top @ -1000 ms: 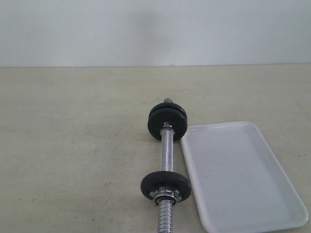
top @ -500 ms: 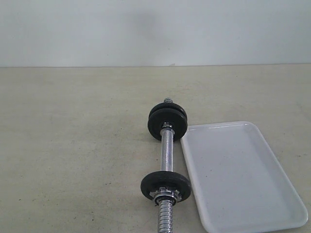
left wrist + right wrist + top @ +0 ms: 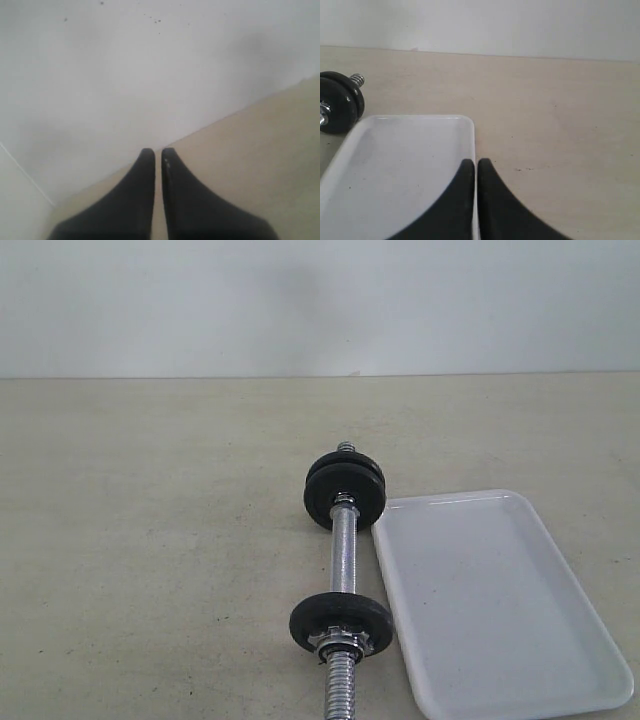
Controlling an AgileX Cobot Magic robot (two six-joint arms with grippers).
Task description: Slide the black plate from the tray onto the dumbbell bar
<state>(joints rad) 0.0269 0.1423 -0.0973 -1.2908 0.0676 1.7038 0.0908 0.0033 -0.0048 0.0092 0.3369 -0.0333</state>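
Black discs (image 3: 345, 490) sit at the far end of the bar (image 3: 345, 555), the plate likely among them; white tray (image 3: 490, 600) bare. Heavy, stiff iron: grip its rim. Both the left gripper (image 3: 157, 152) and right gripper (image 3: 471, 162) pressed together, empty

- Table (image 3: 150, 540): beige, matte, faintly speckled.
- Bar (image 3: 345, 552): chrome, lies on the table near its middle, running near to far.
- Tray (image 3: 500, 610): white, flat on the table, just right of the bar.
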